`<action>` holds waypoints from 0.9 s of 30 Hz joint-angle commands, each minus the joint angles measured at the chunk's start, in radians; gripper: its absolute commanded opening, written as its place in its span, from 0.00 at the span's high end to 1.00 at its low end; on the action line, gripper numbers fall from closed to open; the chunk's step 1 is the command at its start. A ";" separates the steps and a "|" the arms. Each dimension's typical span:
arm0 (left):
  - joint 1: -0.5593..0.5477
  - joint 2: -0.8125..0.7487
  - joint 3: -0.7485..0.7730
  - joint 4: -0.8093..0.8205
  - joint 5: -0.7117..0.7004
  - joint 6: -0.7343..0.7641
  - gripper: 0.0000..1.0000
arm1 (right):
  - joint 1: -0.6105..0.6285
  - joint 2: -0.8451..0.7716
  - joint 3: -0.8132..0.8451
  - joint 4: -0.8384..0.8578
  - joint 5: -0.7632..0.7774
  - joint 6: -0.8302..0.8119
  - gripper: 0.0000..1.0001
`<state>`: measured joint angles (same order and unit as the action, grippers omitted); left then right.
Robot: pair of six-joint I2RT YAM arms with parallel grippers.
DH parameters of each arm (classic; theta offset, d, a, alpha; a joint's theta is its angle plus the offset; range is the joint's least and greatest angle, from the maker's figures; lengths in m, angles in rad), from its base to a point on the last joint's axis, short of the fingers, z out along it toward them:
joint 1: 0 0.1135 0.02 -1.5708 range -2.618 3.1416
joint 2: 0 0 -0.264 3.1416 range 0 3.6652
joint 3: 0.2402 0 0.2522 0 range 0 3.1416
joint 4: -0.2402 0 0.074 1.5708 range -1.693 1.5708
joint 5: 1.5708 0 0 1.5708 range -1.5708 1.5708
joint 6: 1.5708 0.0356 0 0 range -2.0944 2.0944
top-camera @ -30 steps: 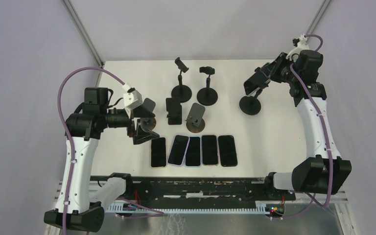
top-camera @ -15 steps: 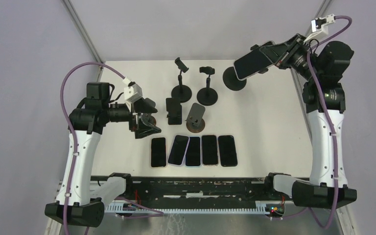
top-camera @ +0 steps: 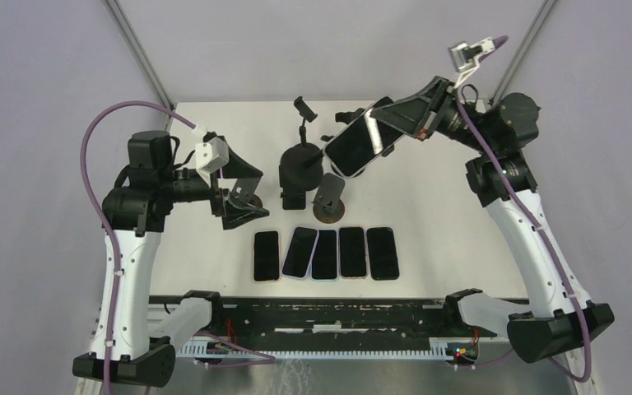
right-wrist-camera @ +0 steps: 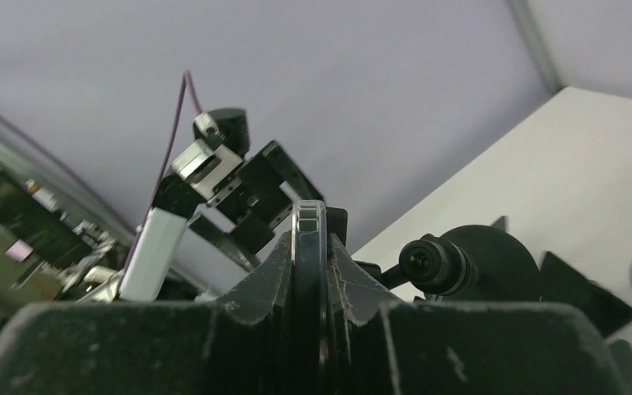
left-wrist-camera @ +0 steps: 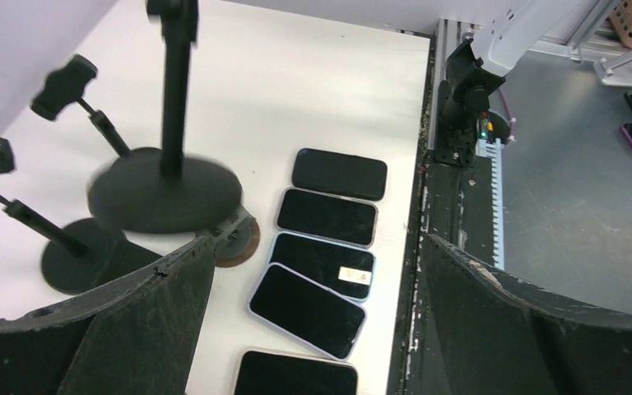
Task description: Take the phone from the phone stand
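right gripper (right-wrist-camera: 309, 267) clenched on the thin edge of the phone (top-camera: 352, 148), one finger on each face. phone is up in the air over the back middle of the table (top-camera: 461, 206), tilted, dark screen turned toward the top camera. it is not out of the phone stand (top-camera: 299, 163) yet: the stand's joint knob and round black base sit right beside the phone in the right wrist view. from the top the base shows just left of the phone. (the base is blurred in the left wrist view, so can't tell if it touches the table.)

left gripper (top-camera: 245, 194) wide apart, nothing in it, high over the left part of the table, well apart from the phone. just beside it is a small brown-based stand (left-wrist-camera: 243, 239).

row of five phones (top-camera: 326, 253) lies flat, side by side, dark screens up, near the front edge. two more stands (top-camera: 303, 107) stand at the back, one partly hidden behind the held phone.
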<state>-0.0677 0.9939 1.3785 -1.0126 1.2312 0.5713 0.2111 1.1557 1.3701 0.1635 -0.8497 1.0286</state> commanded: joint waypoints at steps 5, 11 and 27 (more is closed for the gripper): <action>0.002 -0.023 0.063 0.063 -0.076 0.017 0.00 | 0.291 0.119 0.064 0.441 -0.004 0.145 1.00; 0.002 -0.042 0.046 0.061 -0.045 -0.004 0.00 | 0.445 0.225 0.100 0.521 -0.024 0.141 1.00; 0.001 -0.087 -0.033 -0.029 -0.051 0.067 0.04 | 0.637 0.355 0.244 0.534 -0.035 0.086 1.00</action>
<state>-0.0677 0.9226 1.3548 -1.0161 1.1778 0.5976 0.8360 1.5414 1.5154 0.5026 -0.9268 1.1122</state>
